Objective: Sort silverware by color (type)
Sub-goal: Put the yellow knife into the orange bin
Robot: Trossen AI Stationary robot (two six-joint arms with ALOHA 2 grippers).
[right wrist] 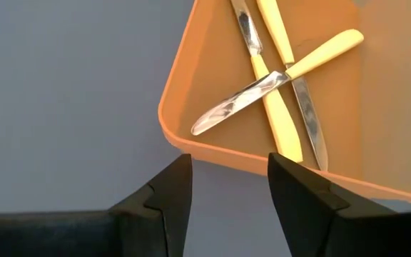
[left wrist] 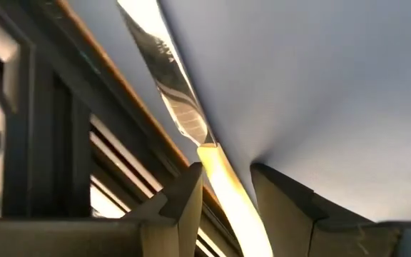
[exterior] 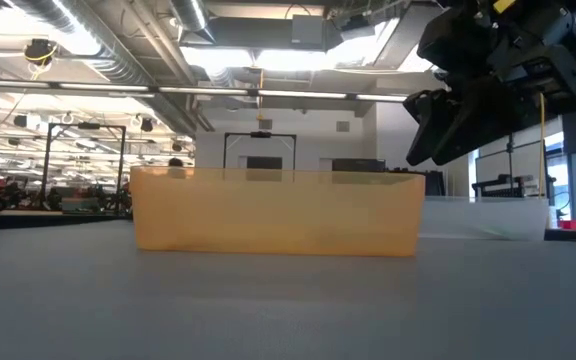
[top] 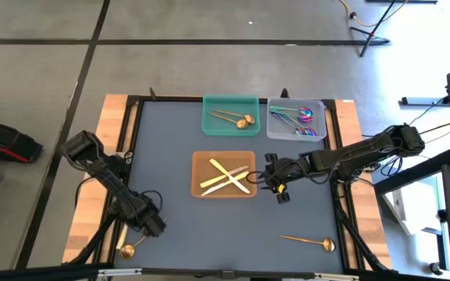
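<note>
My left gripper (top: 153, 226) is low at the table's near-left corner, open, its fingers on either side of the handle (left wrist: 220, 182) of a cream-handled knife (top: 129, 250) that lies flat by the table's edge. My right gripper (top: 276, 190) hovers open just right of the orange tray (top: 194, 173), above the table (exterior: 448, 130) and holding nothing. In the right wrist view the tray's wall (right wrist: 212, 150) is right ahead of that gripper (right wrist: 229, 160). Cream-handled knives (right wrist: 280, 107) lie crossed in that tray. A gold spoon (top: 311, 240) lies flat near the near-right corner. My left gripper (left wrist: 225, 171) straddles the knife's handle from above, fingers across it. One finger (left wrist: 191, 185) sits right beside the handle, and a strip of table shows between the handle and the other finger. Whether either finger touches it, I cannot tell.
A green tray (top: 208, 125) with gold pieces (top: 237, 119) and a clear tray (top: 273, 129) with iridescent pieces (top: 303, 117) stand at the far side. The wooden border and dark frame (left wrist: 41, 143) run close beside the left gripper. Bare table lies between the two arms.
</note>
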